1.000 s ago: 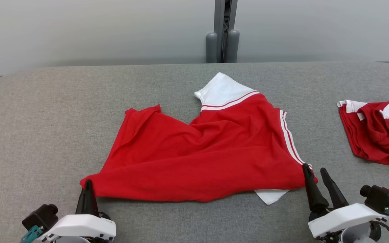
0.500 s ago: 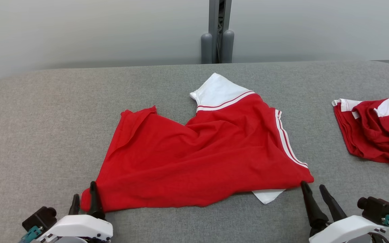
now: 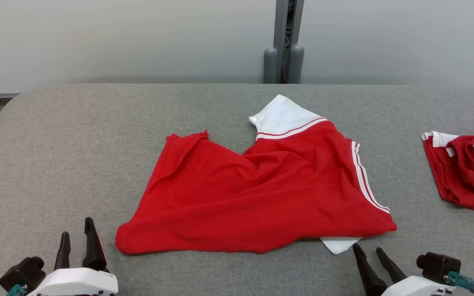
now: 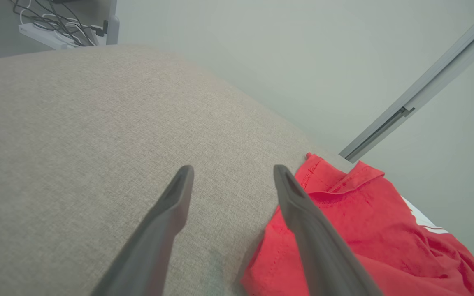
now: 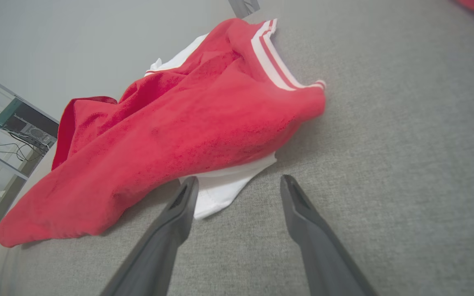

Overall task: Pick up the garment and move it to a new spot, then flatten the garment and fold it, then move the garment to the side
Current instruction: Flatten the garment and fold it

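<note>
1. Released: my left gripper [image 3: 76, 228] has let the red garment [image 3: 253, 193] go at its near-left corner and now sits just left of it, fingers wide, empty.
2. My right gripper [image 3: 367, 248] has backed off too, fingers wide, tips just short of the white flap [image 3: 340, 243] under the near-right corner.
3. I see the red garment lying rumpled mid-way across the grey padded table [image 3: 56, 144].
4. Second red garment [image 3: 463, 172] lies well apart, far right.
</note>
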`<state>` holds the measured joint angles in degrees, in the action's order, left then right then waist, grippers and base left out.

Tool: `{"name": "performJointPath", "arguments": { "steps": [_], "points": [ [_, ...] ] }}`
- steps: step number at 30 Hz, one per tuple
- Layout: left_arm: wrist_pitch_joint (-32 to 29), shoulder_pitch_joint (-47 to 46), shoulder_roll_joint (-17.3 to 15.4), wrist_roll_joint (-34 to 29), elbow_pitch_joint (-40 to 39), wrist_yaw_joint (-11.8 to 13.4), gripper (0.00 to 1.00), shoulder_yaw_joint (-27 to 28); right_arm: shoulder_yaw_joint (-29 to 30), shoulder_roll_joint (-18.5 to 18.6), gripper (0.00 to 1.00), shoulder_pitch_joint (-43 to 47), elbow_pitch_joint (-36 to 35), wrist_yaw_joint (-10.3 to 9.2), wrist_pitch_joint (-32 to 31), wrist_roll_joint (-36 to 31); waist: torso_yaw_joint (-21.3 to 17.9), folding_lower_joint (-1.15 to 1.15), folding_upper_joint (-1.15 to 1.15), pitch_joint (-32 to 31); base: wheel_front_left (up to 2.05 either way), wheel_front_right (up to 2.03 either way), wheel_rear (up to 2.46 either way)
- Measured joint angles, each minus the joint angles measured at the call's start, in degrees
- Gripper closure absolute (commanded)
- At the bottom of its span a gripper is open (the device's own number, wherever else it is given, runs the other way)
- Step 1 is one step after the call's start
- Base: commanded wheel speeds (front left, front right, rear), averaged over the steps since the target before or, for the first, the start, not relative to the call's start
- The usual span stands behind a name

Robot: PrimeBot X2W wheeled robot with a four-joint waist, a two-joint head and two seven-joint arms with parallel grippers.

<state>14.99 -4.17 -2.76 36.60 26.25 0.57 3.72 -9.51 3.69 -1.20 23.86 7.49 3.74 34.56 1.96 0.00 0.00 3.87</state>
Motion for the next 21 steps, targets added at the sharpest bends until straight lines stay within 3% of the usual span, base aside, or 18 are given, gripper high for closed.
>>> {"name": "performJointPath", "arguments": {
  "steps": [14, 15, 16, 17, 19, 20, 21],
  "points": [
    [0.0, 1.3, 0.0, -1.0, -9.0, 1.5, 0.0, -7.4, 2.0, -0.7, 0.02, -9.8, 17.9, 0.01, 1.6, -7.0, 5.5, 0.0, 0.0, -0.5, 0.0, 0.0, 0.0],
    [0.0, 1.4, 0.0, -1.0, -9.4, 1.5, 0.0, -7.5, 1.9, -0.7, 0.17, -10.7, 19.1, 0.01, 1.7, -7.4, 5.8, 0.0, 0.0, -0.5, 0.0, 0.0, 0.0],
    [0.0, 1.4, 0.0, -1.0, -9.4, 1.5, 0.0, -7.5, 1.9, -0.7, 0.45, -10.7, 19.1, 0.01, 1.7, -7.4, 5.8, 0.0, 0.0, -0.5, 0.0, 0.0, 0.0],
    [0.0, 1.5, 0.0, -1.0, -9.7, 1.6, 0.0, -7.5, 1.7, -0.6, 0.61, -11.3, 20.2, 0.01, 1.9, -7.8, 6.1, 0.0, 0.0, -0.5, 0.0, 0.0, 0.0],
    [0.0, 1.7, 0.0, -1.0, -10.3, 1.9, 0.0, -7.5, 1.3, -0.5, 0.83, -12.4, 22.2, 0.0, 2.4, -8.3, 6.5, 0.0, 0.0, -0.5, 0.0, 0.0, 0.0],
    [0.0, 1.8, 0.0, -1.0, -10.6, 1.9, 0.0, -7.5, 0.9, -0.5, 1.0, -12.7, 22.8, 0.0, 2.7, -8.3, 6.6, 0.0, 0.0, -0.6, 0.0, 0.0, 0.0],
    [0.0, 2.1, 0.0, -1.0, -10.8, 2.0, 0.0, -7.5, 0.5, -0.6, 1.0, -12.9, 23.2, 0.01, 2.9, -8.3, 6.5, 0.0, 0.0, -0.6, 0.0, 0.0, 0.0]
  ]
}}
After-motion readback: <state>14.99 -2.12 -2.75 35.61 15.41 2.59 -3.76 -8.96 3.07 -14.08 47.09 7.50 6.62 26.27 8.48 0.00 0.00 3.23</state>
